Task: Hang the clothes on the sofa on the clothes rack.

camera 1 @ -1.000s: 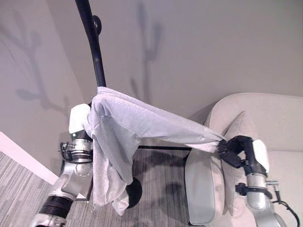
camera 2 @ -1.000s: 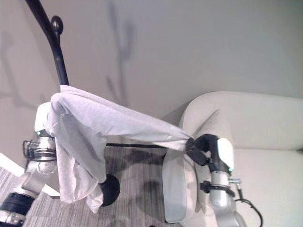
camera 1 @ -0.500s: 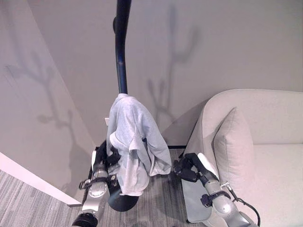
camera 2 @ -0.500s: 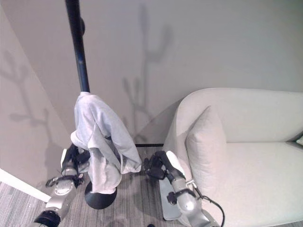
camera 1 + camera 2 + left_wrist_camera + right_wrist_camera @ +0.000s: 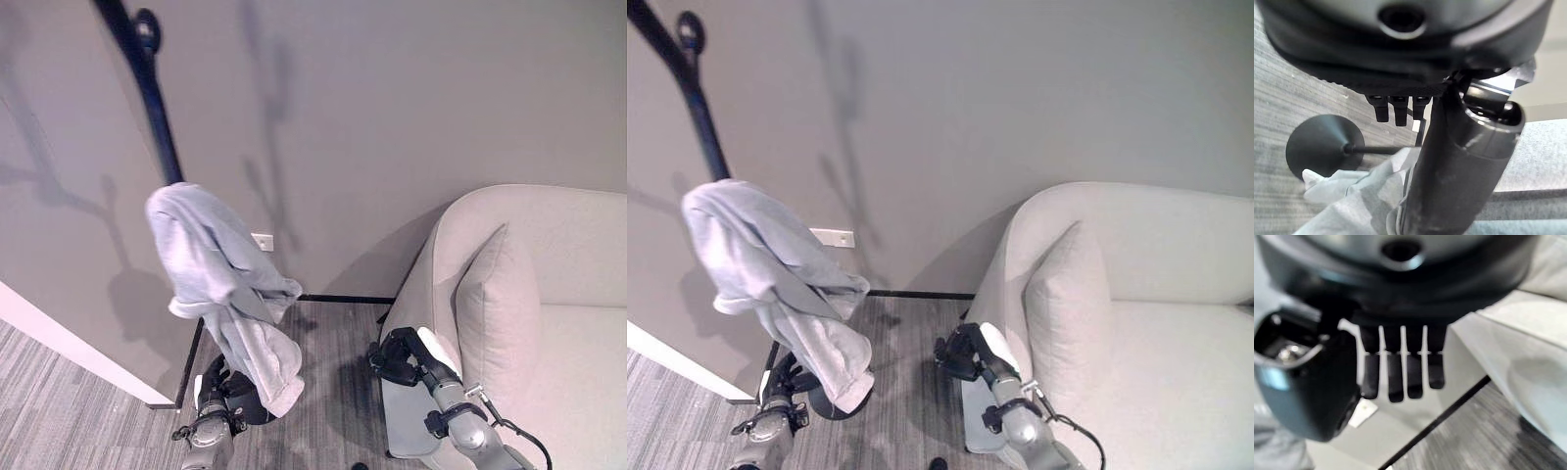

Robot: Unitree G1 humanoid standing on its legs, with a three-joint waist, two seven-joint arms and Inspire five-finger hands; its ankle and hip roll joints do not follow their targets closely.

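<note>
A light grey garment (image 5: pixel 211 269) hangs draped over the black clothes rack (image 5: pixel 147 83), its lower end dangling above the rack's round base (image 5: pixel 1325 144). My left hand (image 5: pixel 216 390) is low beside that base, under the garment's hem, open and holding nothing; its fingers (image 5: pixel 1396 110) show free in the left wrist view, with grey cloth (image 5: pixel 1352 205) close by. My right hand (image 5: pixel 397 357) hangs closed by the sofa's (image 5: pixel 549 255) outer side, apart from the garment; its fingers (image 5: pixel 1400 377) hold nothing.
A pale cushion (image 5: pixel 500 313) leans upright against the sofa's arm. The rack stands close to the grey wall, which carries a white socket (image 5: pixel 262 241). A white wall edge (image 5: pixel 69 343) juts in at the left. Striped grey floor lies between rack and sofa.
The garment was stretched between both hands a second ago; both have let go and dropped low, and it now hangs on the rack alone. The camera has also shifted.
</note>
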